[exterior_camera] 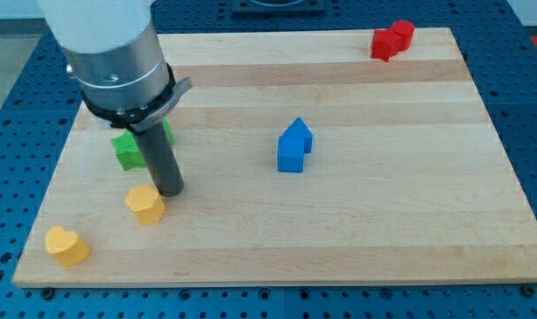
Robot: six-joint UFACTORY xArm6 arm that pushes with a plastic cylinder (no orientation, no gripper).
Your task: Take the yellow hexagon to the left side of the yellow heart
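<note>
two yellow blocks (144, 204) (66, 245), two green blocks (127, 151), two blue blocks (294, 146), two red blocks (392, 40)

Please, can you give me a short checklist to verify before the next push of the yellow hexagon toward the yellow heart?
1. My tip shows: ok.
2. Tip right beside the small yellow hexagon block, at its upper right: ok.
3. Hexagon already left of the yellow heart block: not ok; it lies to the heart's upper right.
4. Green blocks behind the rod, off the path: ok.
5. Blue blocks and red blocks far away: ok.
</note>
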